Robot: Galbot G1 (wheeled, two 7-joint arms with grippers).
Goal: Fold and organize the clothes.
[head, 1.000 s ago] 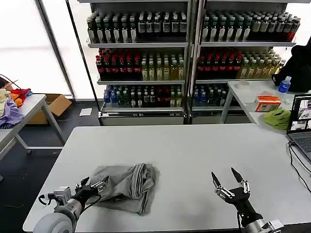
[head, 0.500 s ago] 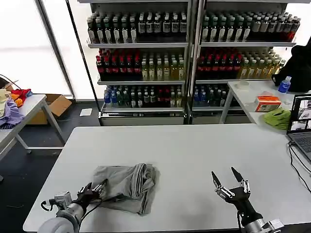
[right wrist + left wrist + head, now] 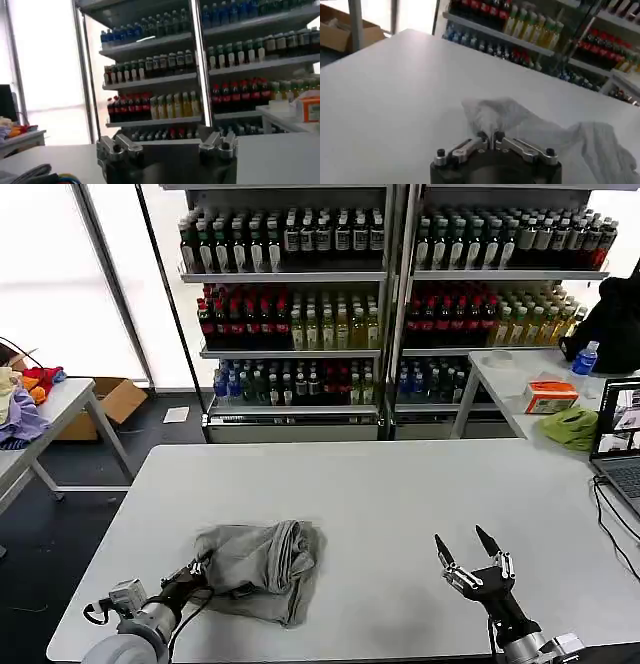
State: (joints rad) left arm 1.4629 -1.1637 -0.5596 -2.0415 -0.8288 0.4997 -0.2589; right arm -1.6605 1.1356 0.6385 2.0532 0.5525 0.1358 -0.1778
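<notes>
Silver-linked black claws (image 3: 467, 552), black cable at left wrist.

The left gripper (image 3: 491, 138) is closed on a raised fold of the grey shirt (image 3: 530, 127), which lies crumpled on the white tabletop (image 3: 390, 95). Behind stand shelves of bottles (image 3: 520, 25) and a cardboard box (image 3: 340, 32).

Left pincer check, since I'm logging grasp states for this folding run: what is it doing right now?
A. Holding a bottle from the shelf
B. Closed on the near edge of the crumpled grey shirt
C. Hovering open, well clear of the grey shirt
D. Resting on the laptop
B: in the left wrist view the left pincer has its fingertips pinched together on a fold of the grey shirt, at the shirt's near-left edge on the white table.
</notes>
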